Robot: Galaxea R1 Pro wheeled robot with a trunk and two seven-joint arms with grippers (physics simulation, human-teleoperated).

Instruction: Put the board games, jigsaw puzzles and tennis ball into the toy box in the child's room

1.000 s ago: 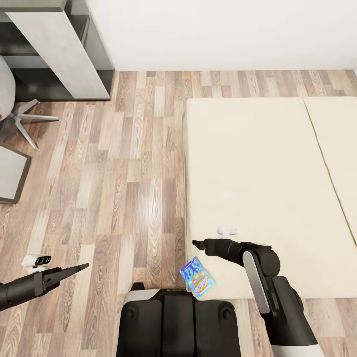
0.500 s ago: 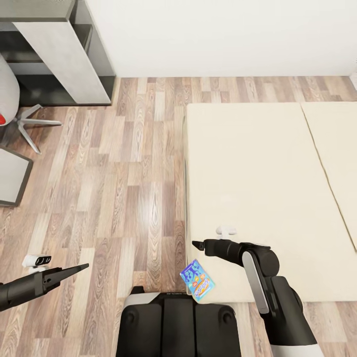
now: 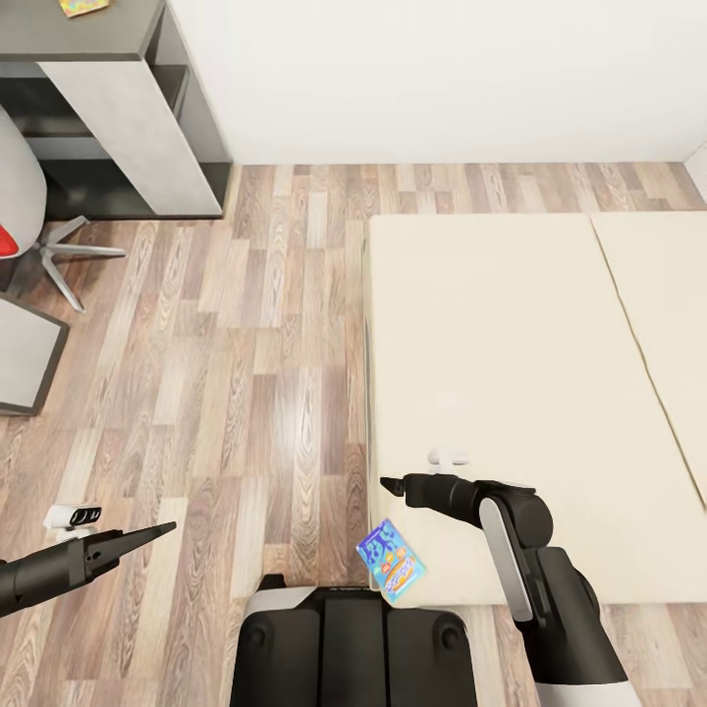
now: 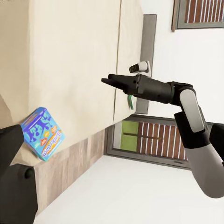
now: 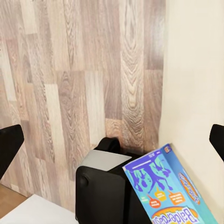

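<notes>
A blue board game with colourful lettering lies on the near left corner of the cream bed, just ahead of my base. It also shows in the wrist views as a blue carton. My right gripper hovers over the bed's left edge, a little beyond the carton, holding nothing; its fingertips stand far apart. My left gripper hangs empty over the floor to the left. A jigsaw puzzle lies on the table at the far left.
The table's pale side panel and dark shelf section stand against the white wall. A red-and-white swivel chair and a grey slab sit at the left. Wood-plank floor lies between table and bed.
The whole picture has slid downward, so the camera has moved. The table's top and the jigsaw puzzle have come into view. Both arms keep their pose.
</notes>
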